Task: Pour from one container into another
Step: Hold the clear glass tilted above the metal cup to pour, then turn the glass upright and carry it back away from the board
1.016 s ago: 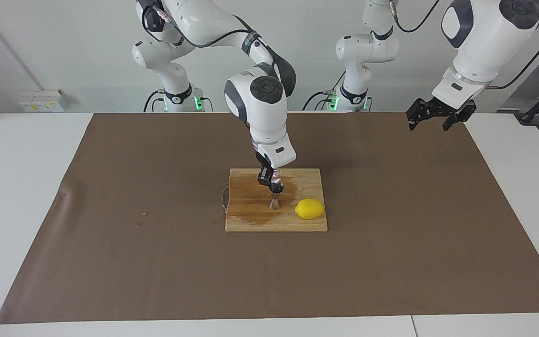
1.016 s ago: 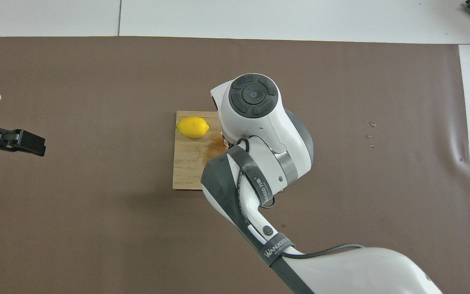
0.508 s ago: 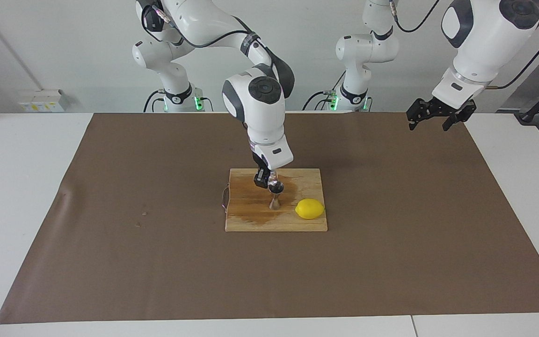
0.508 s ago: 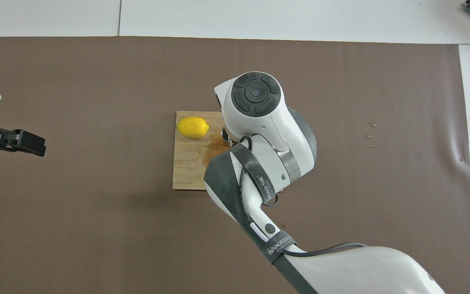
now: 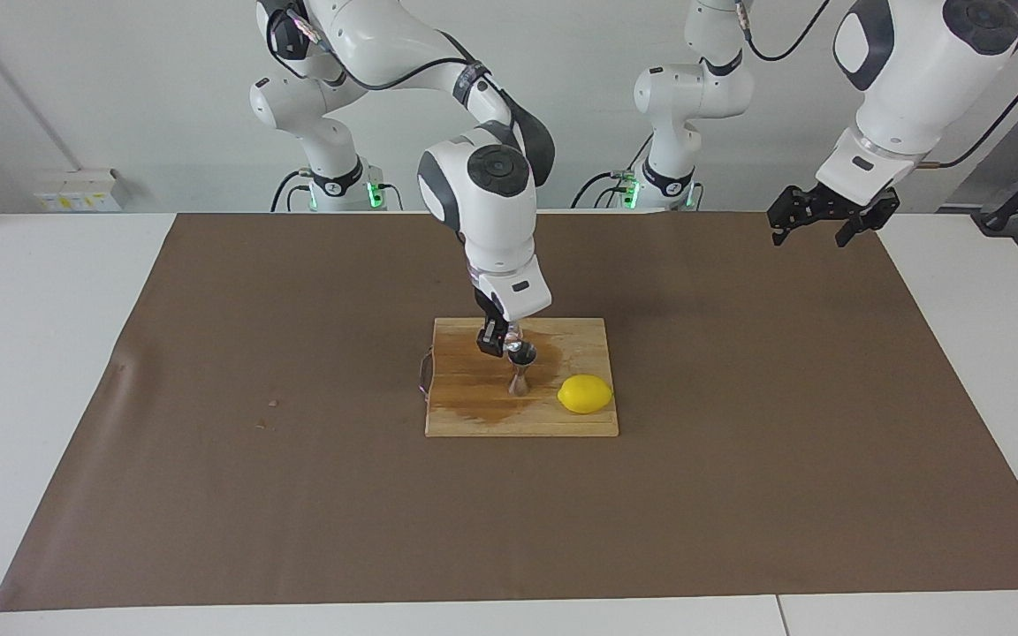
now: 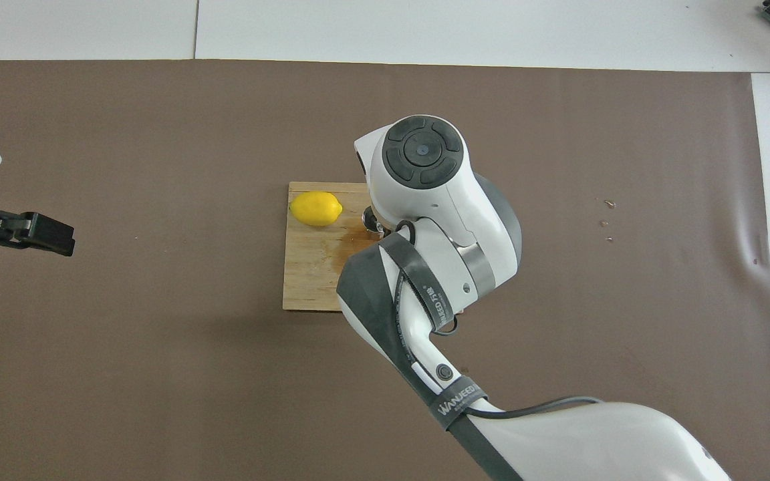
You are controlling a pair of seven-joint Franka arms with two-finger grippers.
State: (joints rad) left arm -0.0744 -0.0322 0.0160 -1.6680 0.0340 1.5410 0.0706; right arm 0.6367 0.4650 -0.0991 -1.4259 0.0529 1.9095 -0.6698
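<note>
A small steel jigger point(image 5: 520, 378) stands upright on a wooden cutting board point(image 5: 474, 422), beside a yellow lemon point(image 5: 585, 394). My right gripper point(image 5: 502, 341) is over the board, shut on a tiny clear glass cup point(image 5: 514, 335), which it holds just above the jigger's rim on the side toward the robots. In the overhead view the right arm hides the cup, and only the jigger's edge point(image 6: 371, 216) shows next to the lemon point(image 6: 316, 208). My left gripper point(image 5: 823, 226) waits open and empty, high over the left arm's end of the table.
A dark wet stain point(image 5: 484, 405) spreads over the board around the jigger. A brown paper mat point(image 5: 297, 495) covers the table. A few crumbs point(image 5: 272, 404) lie on it toward the right arm's end.
My right gripper and the glass cup have shifted slightly toward the right arm's end. The left arm has not moved.
</note>
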